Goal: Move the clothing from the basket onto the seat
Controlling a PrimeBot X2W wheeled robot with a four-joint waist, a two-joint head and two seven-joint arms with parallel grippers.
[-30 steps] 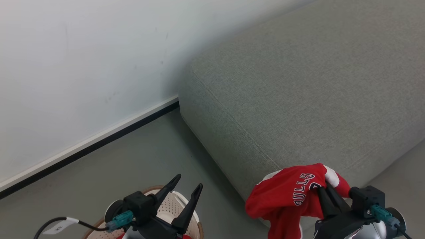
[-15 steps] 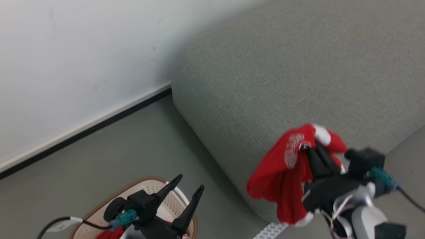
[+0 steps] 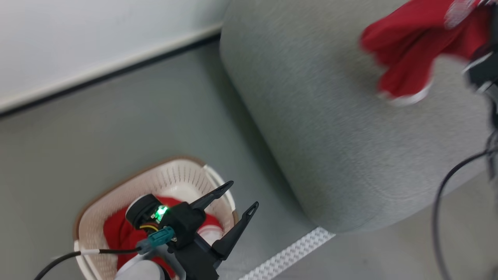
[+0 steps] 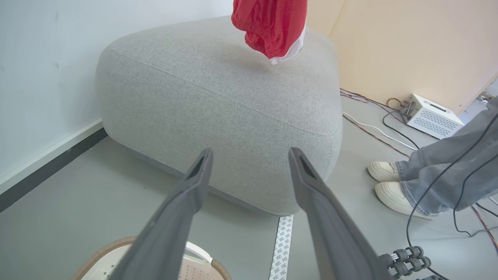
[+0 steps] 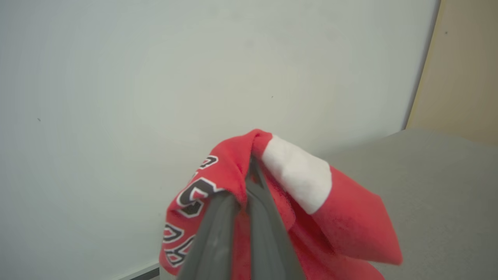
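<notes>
Hanging at upper right, the red garment is clamped in the right gripper, apparently clear of the seat. The left gripper gapes empty above the basket.

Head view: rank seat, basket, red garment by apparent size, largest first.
1. seat, far the largest.
2-3. basket and red garment look alike: the basket is partly covered by the left gripper, the garment is blurred, cut by the frame edge and likely nearer the camera. Not ranked.
</notes>
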